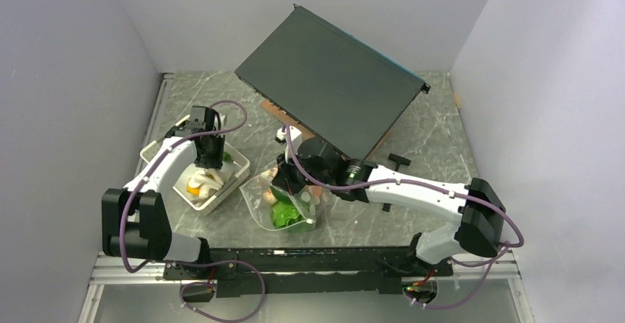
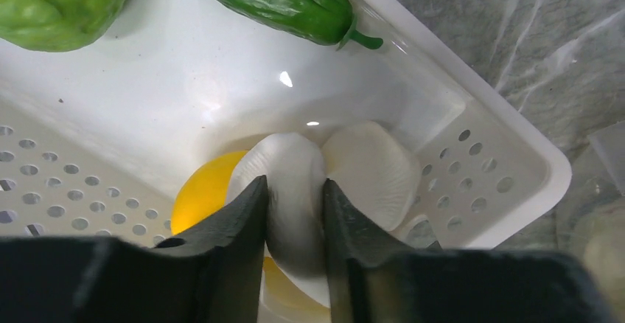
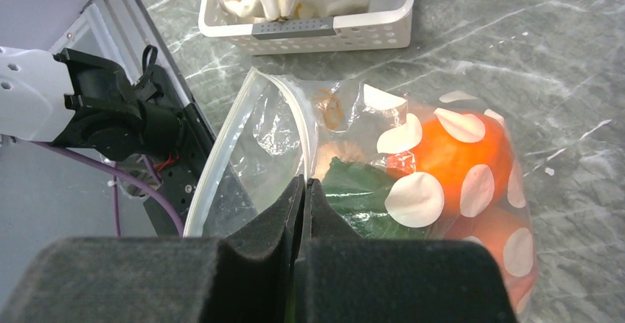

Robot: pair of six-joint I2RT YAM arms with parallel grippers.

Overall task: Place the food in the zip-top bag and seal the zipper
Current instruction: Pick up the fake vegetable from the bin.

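We see a white perforated basket at 9 o'clock on the grey marbled tabletop. A large flat dark case leans tilted at 12 o'clock. 1 small black T-shaped piece lies at 3 o'clock, near the case's lower edge.

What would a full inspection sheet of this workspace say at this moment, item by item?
Surface: grey marble table.
Job's things: dotted bag lies with its mouth open, holding an orange and lettuce; mushroom, lemon and green fruit are in the white basket.
Clutter: dark flat box leaning at the back.
Grippers: left gripper closing on the mushroom; right gripper shut on the bag's rim.
Cables: purple cables loop along both arms.
Surroundings: plain white walls.
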